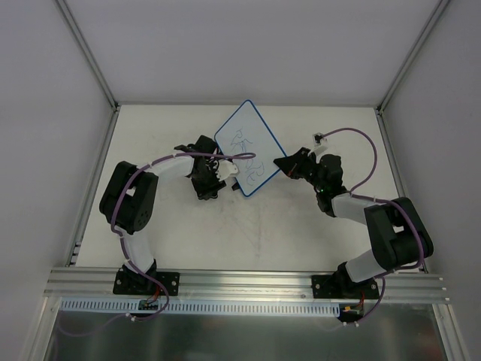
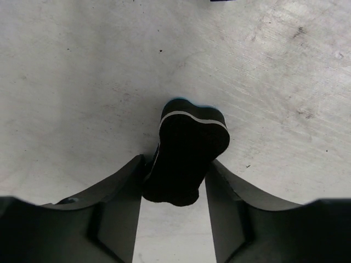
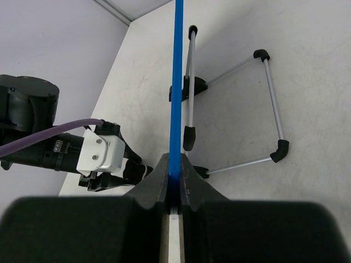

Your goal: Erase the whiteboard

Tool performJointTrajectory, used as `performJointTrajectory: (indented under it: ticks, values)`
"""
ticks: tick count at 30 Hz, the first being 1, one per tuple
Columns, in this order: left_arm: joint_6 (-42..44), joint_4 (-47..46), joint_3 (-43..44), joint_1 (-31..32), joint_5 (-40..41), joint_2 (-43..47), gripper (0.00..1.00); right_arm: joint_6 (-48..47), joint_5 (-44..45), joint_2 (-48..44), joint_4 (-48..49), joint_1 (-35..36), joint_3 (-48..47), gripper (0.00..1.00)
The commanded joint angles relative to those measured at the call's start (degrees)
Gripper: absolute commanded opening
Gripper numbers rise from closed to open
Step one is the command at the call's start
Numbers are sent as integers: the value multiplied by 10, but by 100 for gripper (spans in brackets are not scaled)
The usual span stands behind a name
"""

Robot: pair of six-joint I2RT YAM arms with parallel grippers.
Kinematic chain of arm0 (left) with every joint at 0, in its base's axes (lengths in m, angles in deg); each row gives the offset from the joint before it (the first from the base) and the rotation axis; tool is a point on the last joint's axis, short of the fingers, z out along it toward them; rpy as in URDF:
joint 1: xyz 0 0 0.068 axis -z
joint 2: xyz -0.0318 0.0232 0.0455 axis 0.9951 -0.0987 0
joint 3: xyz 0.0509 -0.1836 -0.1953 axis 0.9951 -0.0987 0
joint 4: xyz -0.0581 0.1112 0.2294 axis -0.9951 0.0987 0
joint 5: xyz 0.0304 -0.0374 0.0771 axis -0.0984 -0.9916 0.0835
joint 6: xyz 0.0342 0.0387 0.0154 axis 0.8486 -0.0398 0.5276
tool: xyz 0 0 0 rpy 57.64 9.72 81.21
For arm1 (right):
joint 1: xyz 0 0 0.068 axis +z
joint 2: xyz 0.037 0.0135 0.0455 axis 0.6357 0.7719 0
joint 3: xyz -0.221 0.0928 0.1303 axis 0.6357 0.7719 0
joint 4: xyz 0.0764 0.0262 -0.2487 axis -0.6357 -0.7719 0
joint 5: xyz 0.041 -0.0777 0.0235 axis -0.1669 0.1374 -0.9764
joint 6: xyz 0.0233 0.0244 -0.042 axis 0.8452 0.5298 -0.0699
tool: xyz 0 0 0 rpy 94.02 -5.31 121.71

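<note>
The whiteboard (image 1: 246, 147) stands tilted at the middle of the table, with a thin blue rim and blue scribbles on its face. My right gripper (image 1: 284, 165) is shut on its right edge. In the right wrist view the fingers (image 3: 156, 181) clamp the blue rim (image 3: 177, 82), which shows edge-on. My left gripper (image 1: 234, 183) is at the board's lower left edge. In the left wrist view it (image 2: 175, 161) is shut on a small black bone-shaped eraser (image 2: 189, 148) held over the bare table. I cannot tell whether the eraser touches the board.
The board's metal rod stand with black feet (image 3: 269, 98) rests on the table behind it. The left arm's white camera block (image 3: 98, 153) is close to the board's front. Grey walls enclose the table (image 1: 301, 233) on the far, left and right sides.
</note>
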Motion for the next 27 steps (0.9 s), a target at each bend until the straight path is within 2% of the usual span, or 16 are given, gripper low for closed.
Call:
performJointTrajectory:
  ticks: [1, 4, 10, 11, 12, 17, 19, 21, 27]
  values:
    - [-5, 3, 14, 2, 16, -4, 43, -16, -20, 4, 33, 2, -19, 0]
    - [-16, 3, 16, 3, 21, -4, 29, -15, -22, 5, 33, 2, -19, 0]
    - [-48, 4, 24, -2, 8, 6, 17, -12, -25, 8, 33, 2, -23, 0]
    - [-49, 3, 24, -2, 1, 9, 8, -13, -26, 8, 33, 2, -22, 0]
    - [-48, 2, 23, -2, -12, 12, 6, -14, -26, 8, 33, 2, -22, 0]
    - [-67, 3, 29, -6, -19, 35, 7, -14, -26, 11, 33, 2, -25, 0]
    - [-77, 3, 34, -8, -25, 45, 1, -14, -27, 11, 33, 2, -24, 0]
    - [-94, 2, 39, -9, -28, 60, 0, -14, -27, 12, 33, 2, -24, 0]
    - [-191, 2, 80, -8, 1, 78, 0, -14, -28, 15, 33, 2, -26, 0]
